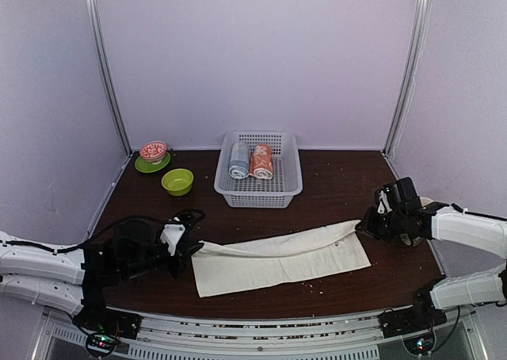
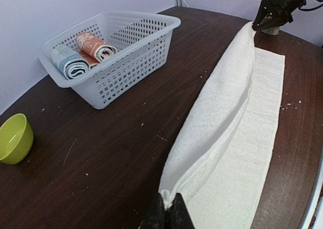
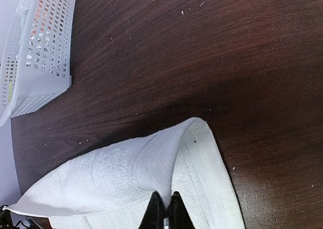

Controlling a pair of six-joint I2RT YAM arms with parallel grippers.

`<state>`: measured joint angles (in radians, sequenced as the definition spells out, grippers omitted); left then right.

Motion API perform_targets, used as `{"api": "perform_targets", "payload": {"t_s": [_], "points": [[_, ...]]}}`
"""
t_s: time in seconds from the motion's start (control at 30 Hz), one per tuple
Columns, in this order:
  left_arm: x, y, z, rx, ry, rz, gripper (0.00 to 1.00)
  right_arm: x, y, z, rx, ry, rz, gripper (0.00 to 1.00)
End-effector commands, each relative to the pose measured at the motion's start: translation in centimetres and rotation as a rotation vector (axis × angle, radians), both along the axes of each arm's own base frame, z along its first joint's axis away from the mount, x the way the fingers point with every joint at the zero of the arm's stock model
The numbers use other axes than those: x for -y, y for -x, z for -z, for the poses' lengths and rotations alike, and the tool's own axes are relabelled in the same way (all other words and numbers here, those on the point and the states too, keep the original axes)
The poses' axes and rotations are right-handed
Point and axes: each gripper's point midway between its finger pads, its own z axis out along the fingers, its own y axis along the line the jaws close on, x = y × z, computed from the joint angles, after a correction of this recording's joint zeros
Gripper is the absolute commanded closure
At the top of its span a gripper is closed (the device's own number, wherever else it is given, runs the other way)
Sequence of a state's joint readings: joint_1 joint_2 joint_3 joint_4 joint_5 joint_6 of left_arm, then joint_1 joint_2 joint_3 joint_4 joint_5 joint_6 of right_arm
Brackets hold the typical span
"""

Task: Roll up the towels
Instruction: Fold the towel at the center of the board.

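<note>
Overhead and wrist views, shared towel (image 1: 277, 263)

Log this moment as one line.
cream towel: stretched between arms, far edge lifted | left gripper: shut on it | right gripper: shut on it

Lab enclosure: plain walls (image 1: 261, 51), aluminium posts (image 1: 107, 67)

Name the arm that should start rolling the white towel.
Left, tentatively: left gripper and right gripper each pinch a towel end, but the right one sits nearer the table edge, with less room.
</note>
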<state>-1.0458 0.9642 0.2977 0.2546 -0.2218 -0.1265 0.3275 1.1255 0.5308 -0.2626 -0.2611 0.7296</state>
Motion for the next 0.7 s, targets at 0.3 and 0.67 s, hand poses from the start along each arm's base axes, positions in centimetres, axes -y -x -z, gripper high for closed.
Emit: {"api": "perform_targets", "payload": {"t_s": [0.3, 0.67], "points": [[1.5, 4.4, 2.0, -0.14, -0.137, 0.152, 1.0, 1.3, 3.3, 2.8, -0.097, 0.033, 0.005, 1.0], [1.2, 4.4, 3.7, -0.179, -0.229, 0.119, 1.0, 1.2, 4.7, 2.3, -0.136, 0.04, -0.044, 1.0]]}}
